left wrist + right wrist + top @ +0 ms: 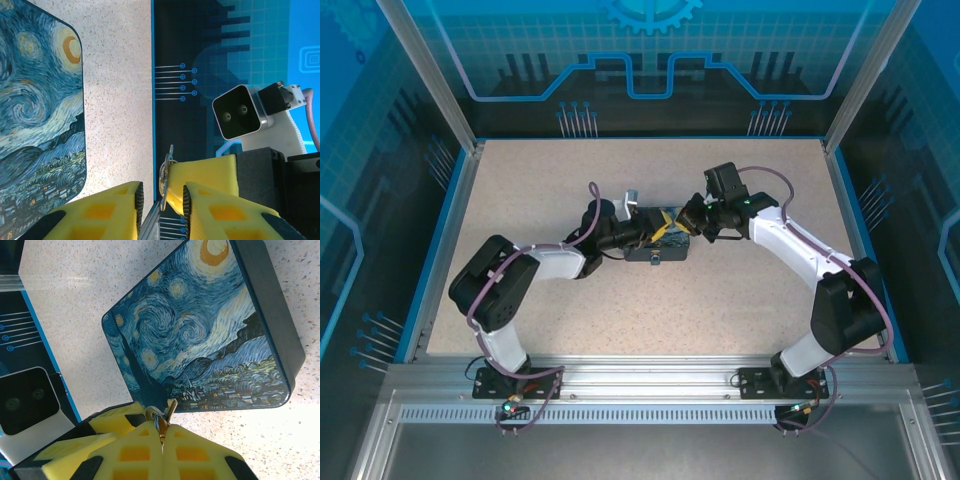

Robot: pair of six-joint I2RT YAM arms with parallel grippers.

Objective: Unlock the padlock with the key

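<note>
R gripper (159,436) pinched shut on key (161,428), by box (200,340) mid-tabletop (740,320) — L gripper (162,192) part-open round it, not gripping yet. Risk: both pulling twists key loose — it drops.

My two arms bend inward and meet near the middle of the speckled surface (570,320), above the dark-blue box (655,252). My left claw (663,228) shows yellow fingers over the box's top. My right claw (694,222) sits just beside it. The thing between the tips is a small key.
</note>
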